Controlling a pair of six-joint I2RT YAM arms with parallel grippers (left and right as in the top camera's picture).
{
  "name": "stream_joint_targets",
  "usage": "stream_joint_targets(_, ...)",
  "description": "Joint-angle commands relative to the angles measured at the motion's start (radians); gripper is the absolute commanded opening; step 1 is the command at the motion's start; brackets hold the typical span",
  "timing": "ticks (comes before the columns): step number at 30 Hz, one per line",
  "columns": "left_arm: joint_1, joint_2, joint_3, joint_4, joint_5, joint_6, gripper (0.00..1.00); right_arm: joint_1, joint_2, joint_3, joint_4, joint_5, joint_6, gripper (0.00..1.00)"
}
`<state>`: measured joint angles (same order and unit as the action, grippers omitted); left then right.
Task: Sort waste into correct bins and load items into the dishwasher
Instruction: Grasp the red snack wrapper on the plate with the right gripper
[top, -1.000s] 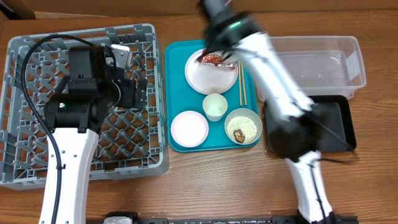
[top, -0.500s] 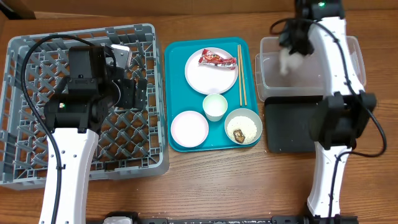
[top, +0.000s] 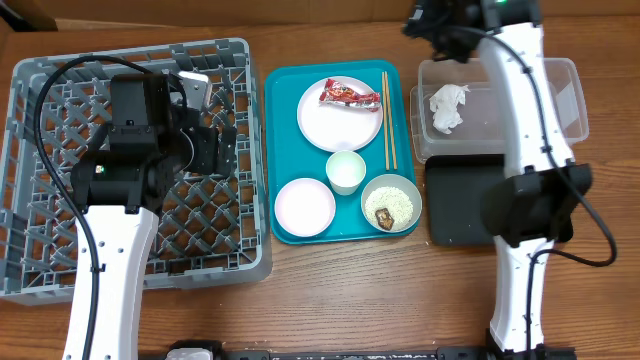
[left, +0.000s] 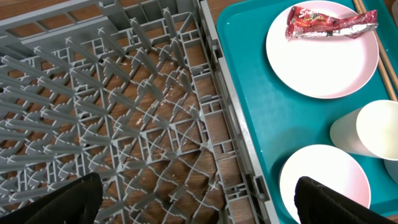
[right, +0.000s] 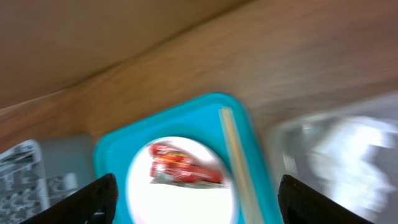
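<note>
Crumpled white tissue (top: 447, 106) inside the clear tub (top: 565, 90) at the worktop's (top: 350, 300) far right, so already binned. Right gripper (top: 435, 28) spread wide, empty, by the tub's far-left corner, facing the red wrapper (top: 350, 96) on its plate (top: 335, 125), probably next. Left gripper (left: 199, 202) parted, idle over the grey rack (top: 60, 90).

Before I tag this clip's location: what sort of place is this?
Likely a lab bench staged for dish clearing: a wooden table with a grey lattice plastic dish rack, a teal rectangular tray, and a clear rectangular plastic tub holding a crumpled white tissue.
</note>
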<state>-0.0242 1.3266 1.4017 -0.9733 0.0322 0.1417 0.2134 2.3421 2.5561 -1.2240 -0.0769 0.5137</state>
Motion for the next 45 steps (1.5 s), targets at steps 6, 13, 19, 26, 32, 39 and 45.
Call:
stream_joint_targets(6,0.004,0.002,0.023,0.002,-0.006,0.015,1.0,0.153,-0.019,-0.213,0.124,0.236,0.095,0.73)
stream_joint_targets(13,0.004,0.002,0.023,0.002,-0.006,0.015,1.0,0.143,-0.019,-0.399,0.249,0.23,0.077,0.73)
stream_joint_targets(19,0.004,0.002,0.023,0.002,-0.006,0.015,1.0,0.141,-0.01,-0.477,0.347,0.164,0.029,0.68)
stream_joint_targets(26,0.004,0.002,0.023,0.002,-0.006,0.015,1.0,0.147,0.041,-0.488,0.36,0.15,0.02,0.68)
stream_joint_targets(32,0.004,0.002,0.023,0.002,-0.006,0.015,1.0,0.157,0.051,-0.489,0.395,0.128,-0.044,0.67)
stream_joint_targets(39,0.004,0.002,0.023,0.002,-0.006,0.015,1.0,0.164,0.092,-0.489,0.395,0.122,-0.051,0.65)
stream_joint_targets(45,0.004,0.003,0.023,0.002,-0.006,0.015,1.0,0.196,0.094,-0.486,0.381,0.127,-0.095,0.56)
